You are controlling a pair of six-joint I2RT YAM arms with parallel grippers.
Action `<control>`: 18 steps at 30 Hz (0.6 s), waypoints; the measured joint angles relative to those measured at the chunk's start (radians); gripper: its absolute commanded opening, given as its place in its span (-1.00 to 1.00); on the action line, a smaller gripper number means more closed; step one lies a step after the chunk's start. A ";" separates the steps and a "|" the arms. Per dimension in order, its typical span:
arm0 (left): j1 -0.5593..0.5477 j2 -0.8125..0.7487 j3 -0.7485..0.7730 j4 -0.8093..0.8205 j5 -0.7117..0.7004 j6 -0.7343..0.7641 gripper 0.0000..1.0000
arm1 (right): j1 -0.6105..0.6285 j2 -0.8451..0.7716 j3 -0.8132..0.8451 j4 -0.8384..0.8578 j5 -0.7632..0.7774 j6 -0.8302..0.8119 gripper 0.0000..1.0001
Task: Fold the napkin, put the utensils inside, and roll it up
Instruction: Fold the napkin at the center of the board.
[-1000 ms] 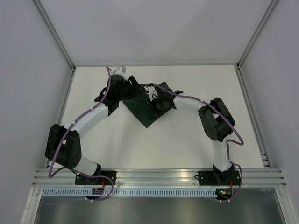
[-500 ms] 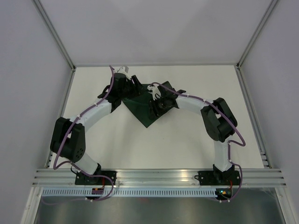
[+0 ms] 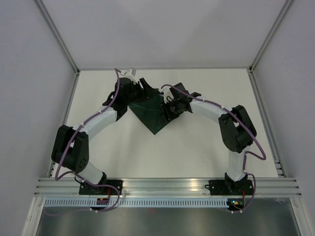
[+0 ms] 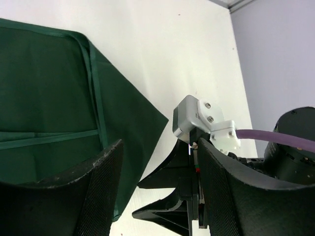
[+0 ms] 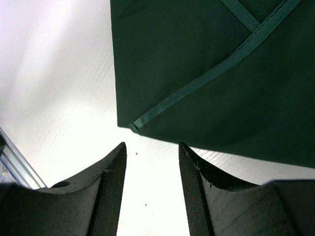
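The napkin (image 3: pixel 151 113) lies on the white worktop (image 3: pixel 197 152), in the middle toward the far side. It is folded, and in the top view one sharp corner of it points to the near edge. In the wrist views light green hem strips run over the dark cloth, so one layer lies on another.

The left pincer (image 3: pixel 143 87) stands at the far left edge of the napkin. Its jaws are apart and hold nothing. In its own view the cloth fills the upper left, and between the fingers (image 4: pixel 101 191) I see worktop and black parts of the other arm, with a grey camera block (image 4: pixel 189 118) and a purple cable (image 4: pixel 275 135).

The right pincer (image 3: pixel 170 104) stands at the far right side of the napkin. Its jaws are also apart, with only bare worktop between them. A hemmed corner of the cloth lies just beyond its fingertips (image 5: pixel 118 162). I cannot tell whether either pincer touches the cloth.
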 measured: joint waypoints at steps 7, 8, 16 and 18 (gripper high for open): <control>-0.028 -0.018 -0.137 0.034 0.023 -0.001 0.23 | -0.052 -0.047 0.017 0.005 -0.084 -0.042 0.03; -0.034 -0.011 -0.164 0.013 0.023 -0.001 0.23 | -0.071 -0.065 0.031 0.013 -0.095 -0.044 0.02; -0.089 0.008 -0.333 -0.096 0.014 0.000 0.22 | -0.254 -0.154 0.119 0.069 -0.136 -0.038 0.01; -0.094 0.008 -0.339 -0.092 0.015 -0.001 0.22 | -0.275 -0.153 0.119 0.064 -0.135 -0.037 0.00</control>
